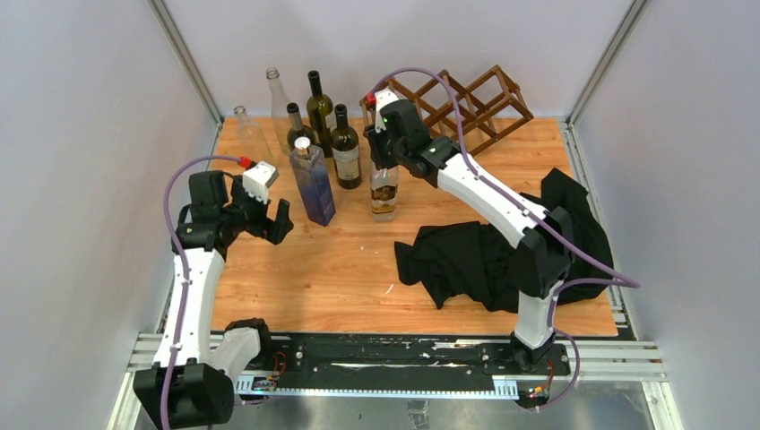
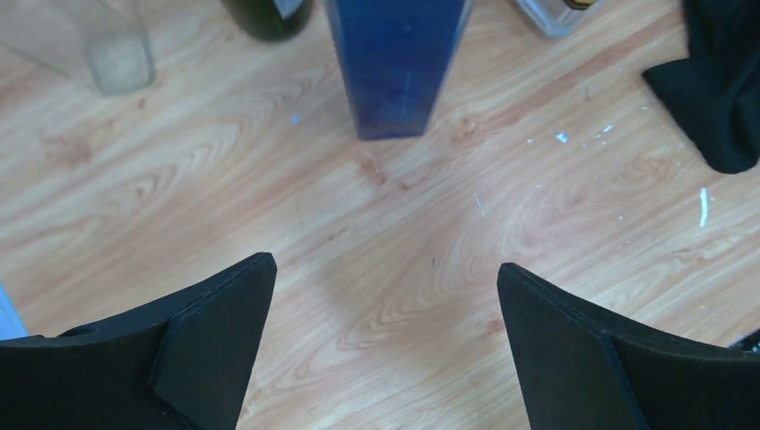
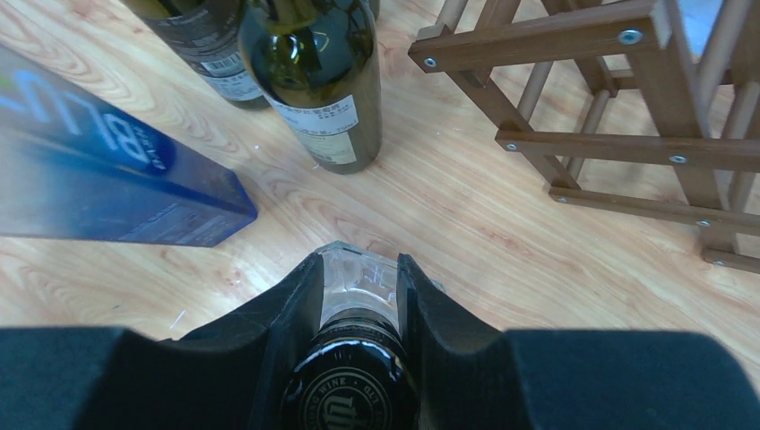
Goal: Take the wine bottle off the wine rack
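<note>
The dark brown lattice wine rack (image 1: 466, 100) stands at the back right of the table, its cells empty; its corner shows in the right wrist view (image 3: 618, 134). My right gripper (image 1: 381, 152) is shut on the neck of a clear wine bottle (image 1: 384, 191) with a black cap (image 3: 354, 385). The bottle is held upright just above the wood in front of the rack, clear of it. My left gripper (image 1: 258, 219) is open and empty, hovering over bare wood (image 2: 385, 296) near a blue square bottle (image 1: 314, 184).
Several bottles stand in a group at the back: dark green ones (image 1: 346, 148), clear ones (image 1: 280, 98) and the blue bottle (image 2: 399, 63). A black cloth (image 1: 497, 246) lies crumpled at the right, under the right arm. Grey walls enclose the table.
</note>
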Controlling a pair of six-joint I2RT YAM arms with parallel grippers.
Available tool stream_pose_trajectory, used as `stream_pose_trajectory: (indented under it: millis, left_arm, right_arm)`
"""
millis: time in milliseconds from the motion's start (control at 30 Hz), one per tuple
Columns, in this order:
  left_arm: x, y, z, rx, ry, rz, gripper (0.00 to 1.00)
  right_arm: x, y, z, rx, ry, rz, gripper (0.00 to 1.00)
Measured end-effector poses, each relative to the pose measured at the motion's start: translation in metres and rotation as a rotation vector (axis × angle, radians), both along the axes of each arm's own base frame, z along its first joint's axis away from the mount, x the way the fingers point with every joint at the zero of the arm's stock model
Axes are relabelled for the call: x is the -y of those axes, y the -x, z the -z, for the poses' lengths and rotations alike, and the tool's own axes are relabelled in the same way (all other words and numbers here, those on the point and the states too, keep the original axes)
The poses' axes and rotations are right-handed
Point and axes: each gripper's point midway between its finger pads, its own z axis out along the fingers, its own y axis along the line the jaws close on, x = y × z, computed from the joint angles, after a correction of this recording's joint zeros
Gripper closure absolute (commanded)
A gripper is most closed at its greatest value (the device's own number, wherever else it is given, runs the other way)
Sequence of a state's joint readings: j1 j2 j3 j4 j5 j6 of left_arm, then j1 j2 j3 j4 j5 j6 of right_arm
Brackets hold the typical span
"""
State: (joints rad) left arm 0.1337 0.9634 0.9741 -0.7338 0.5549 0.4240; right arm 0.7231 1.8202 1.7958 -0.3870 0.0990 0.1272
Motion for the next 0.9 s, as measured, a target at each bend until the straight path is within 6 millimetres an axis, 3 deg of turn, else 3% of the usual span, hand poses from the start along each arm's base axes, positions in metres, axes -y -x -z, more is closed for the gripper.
stream_pose_trajectory:
  millis: [133, 333, 467, 600, 667, 700, 800, 900]
  left_arm:
    - [-0.008, -0.006, 0.028, -0.011, 0.012, -0.087, 0.0]
    - [-0.019, -0.03, 0.038, 0.027, 0.038, -0.186, 0.0]
    - [-0.022, -0.038, 0.062, 0.017, 0.065, -0.239, 0.0]
    - [-0.022, -0.039, 0.085, 0.003, 0.096, -0.277, 0.0]
    - [-0.022, -0.041, 0.092, 0.009, 0.11, -0.29, 0.0]
    - [-0.023, -0.043, 0.095, 0.018, 0.117, -0.299, 0.0]
    - [-0.025, -0.05, 0.098, 0.048, 0.133, -0.327, 0.0]
    - [-0.027, -0.059, 0.097, 0.082, 0.145, -0.341, 0.0]
  right_arm:
    - [-0.006, -0.012, 0.025, -0.032, 0.035, 0.005, 1.0]
    - [-0.013, -0.022, 0.022, -0.012, 0.031, 0.002, 1.0]
    - [-0.016, -0.027, 0.023, 0.002, 0.023, 0.005, 0.98]
    - [-0.018, -0.029, 0.023, 0.01, 0.016, 0.007, 0.64]
    - [-0.018, -0.03, 0.023, 0.011, 0.015, 0.008, 0.48]
    - [-0.018, -0.031, 0.024, 0.015, 0.01, 0.008, 0.46]
    - [-0.018, -0.029, 0.019, 0.042, -0.015, 0.003, 0.18]
    - [-0.012, -0.021, 0.009, 0.058, -0.035, 0.003, 0.1]
